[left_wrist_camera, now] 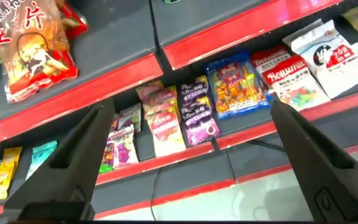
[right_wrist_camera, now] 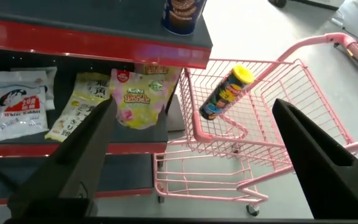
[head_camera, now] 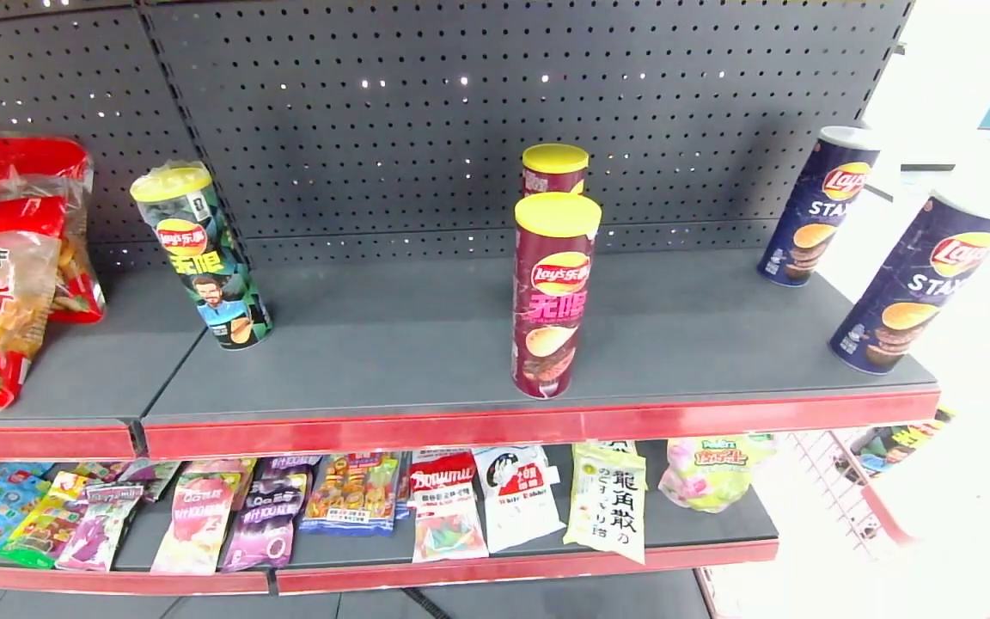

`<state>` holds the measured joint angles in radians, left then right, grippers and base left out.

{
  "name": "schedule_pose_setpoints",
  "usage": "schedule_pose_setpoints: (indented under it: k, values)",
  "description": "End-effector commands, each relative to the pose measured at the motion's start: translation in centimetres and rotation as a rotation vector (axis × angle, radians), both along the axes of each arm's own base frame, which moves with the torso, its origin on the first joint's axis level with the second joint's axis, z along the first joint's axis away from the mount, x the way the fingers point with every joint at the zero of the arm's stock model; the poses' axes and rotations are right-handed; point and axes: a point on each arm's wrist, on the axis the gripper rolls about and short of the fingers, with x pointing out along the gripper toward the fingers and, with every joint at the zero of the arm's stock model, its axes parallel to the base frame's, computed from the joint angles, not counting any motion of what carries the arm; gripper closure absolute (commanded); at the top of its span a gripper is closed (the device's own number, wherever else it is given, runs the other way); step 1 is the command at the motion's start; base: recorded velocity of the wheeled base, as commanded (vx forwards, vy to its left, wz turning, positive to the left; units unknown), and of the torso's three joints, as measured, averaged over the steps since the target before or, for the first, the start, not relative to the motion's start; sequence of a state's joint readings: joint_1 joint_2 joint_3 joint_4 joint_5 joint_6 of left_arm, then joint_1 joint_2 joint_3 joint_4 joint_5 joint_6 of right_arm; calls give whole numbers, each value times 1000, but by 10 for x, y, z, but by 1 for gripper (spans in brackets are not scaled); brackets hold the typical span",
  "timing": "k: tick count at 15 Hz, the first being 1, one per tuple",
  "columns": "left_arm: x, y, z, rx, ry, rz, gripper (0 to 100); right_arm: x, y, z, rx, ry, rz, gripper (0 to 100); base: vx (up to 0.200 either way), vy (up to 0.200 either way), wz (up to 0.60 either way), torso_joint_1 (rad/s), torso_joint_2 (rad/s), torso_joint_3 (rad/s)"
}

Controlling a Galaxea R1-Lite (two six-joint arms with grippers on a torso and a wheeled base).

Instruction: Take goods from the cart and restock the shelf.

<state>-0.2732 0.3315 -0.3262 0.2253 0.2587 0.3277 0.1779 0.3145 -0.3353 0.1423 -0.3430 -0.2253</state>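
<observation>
A pink wire cart (right_wrist_camera: 303, 93) stands to the right of the shelf, and its corner (head_camera: 843, 490) shows in the head view. One chip can with a yellow lid (right_wrist_camera: 226, 93) lies tilted in its basket. My right gripper (right_wrist_camera: 194, 107) hangs open and empty some way from the cart. On the upper shelf (head_camera: 426, 344) stand a green can (head_camera: 201, 258), two maroon cans (head_camera: 553, 297) one behind the other, and two navy cans (head_camera: 813, 206) at the right end. My left gripper (left_wrist_camera: 191, 107) is open and empty in front of the lower shelf's snack bags (left_wrist_camera: 191, 112).
Red snack bags (head_camera: 5, 258) fill the upper shelf's left end. The lower shelf (head_camera: 512, 567) holds a row of flat snack packets (head_camera: 443, 503). Bare shelf lies between the green and maroon cans and between the maroon and navy ones. A navy can (right_wrist_camera: 182, 15) stands at the shelf's corner above the cart.
</observation>
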Motion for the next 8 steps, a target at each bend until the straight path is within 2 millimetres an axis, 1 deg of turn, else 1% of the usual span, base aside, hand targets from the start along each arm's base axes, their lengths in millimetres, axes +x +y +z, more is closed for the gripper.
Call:
schedule_pose_setpoints:
  k: [1, 2, 8]
  values:
    - [-1, 0, -1, -1, -6, 2, 0, 0, 0, 0, -1, -2, 0, 0, 0, 0, 0, 0, 0, 0]
    - [-1, 0, -2, -1, -5, -1, 0, 0, 0, 0, -1, -2, 1, 0, 0, 0, 0, 0, 0, 0]
    - [-1, 0, -1, -1, -6, -3, 0, 0, 0, 0, -18, 1, 5, 0, 0, -200, 0, 7, 5, 3]
